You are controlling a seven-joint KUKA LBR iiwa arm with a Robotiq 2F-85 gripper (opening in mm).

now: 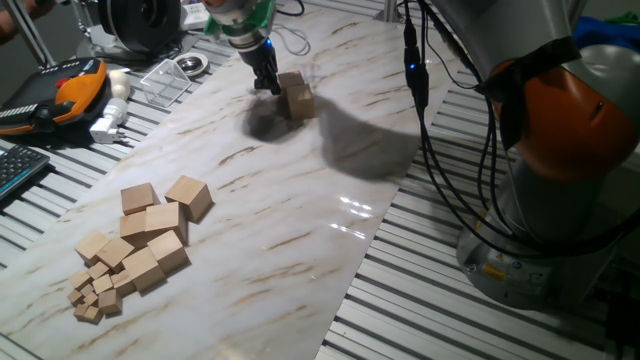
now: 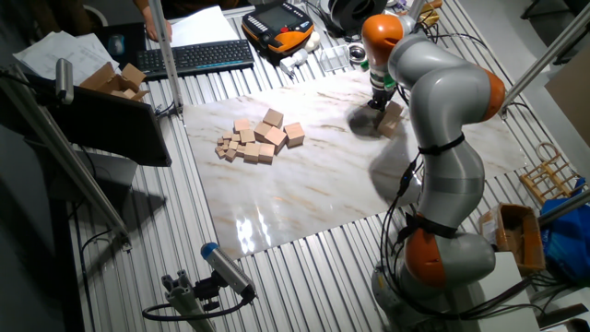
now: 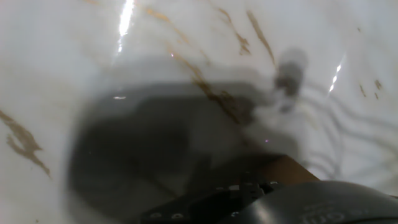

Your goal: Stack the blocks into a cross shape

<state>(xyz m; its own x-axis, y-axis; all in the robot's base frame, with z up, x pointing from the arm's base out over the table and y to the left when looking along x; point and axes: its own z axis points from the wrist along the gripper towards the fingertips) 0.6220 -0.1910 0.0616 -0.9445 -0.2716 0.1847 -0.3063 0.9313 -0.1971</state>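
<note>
Light tan wooden blocks [image 1: 297, 97] stand as a small stack at the far end of the marble board, also seen in the other fixed view as the stack [image 2: 392, 118]. My gripper [image 1: 266, 82] hangs low just left of that stack, fingers pointing down, close to it but not around it. More large blocks [image 1: 155, 225] lie in a loose pile at the near left, seen from the other side as the pile [image 2: 263, 138]. The hand view is blurred: a tan block edge [image 3: 283, 167] shows above a dark finger [image 3: 311, 202]. How far the jaws are spread is unclear.
Tiny wooden cubes [image 1: 92, 298] lie at the pile's near edge. Behind the board are a clear plastic box [image 1: 165, 80], a white plug [image 1: 108, 125], an orange pendant [image 1: 75, 90] and a keyboard [image 1: 15, 170]. The arm's base [image 1: 560, 150] stands at the right.
</note>
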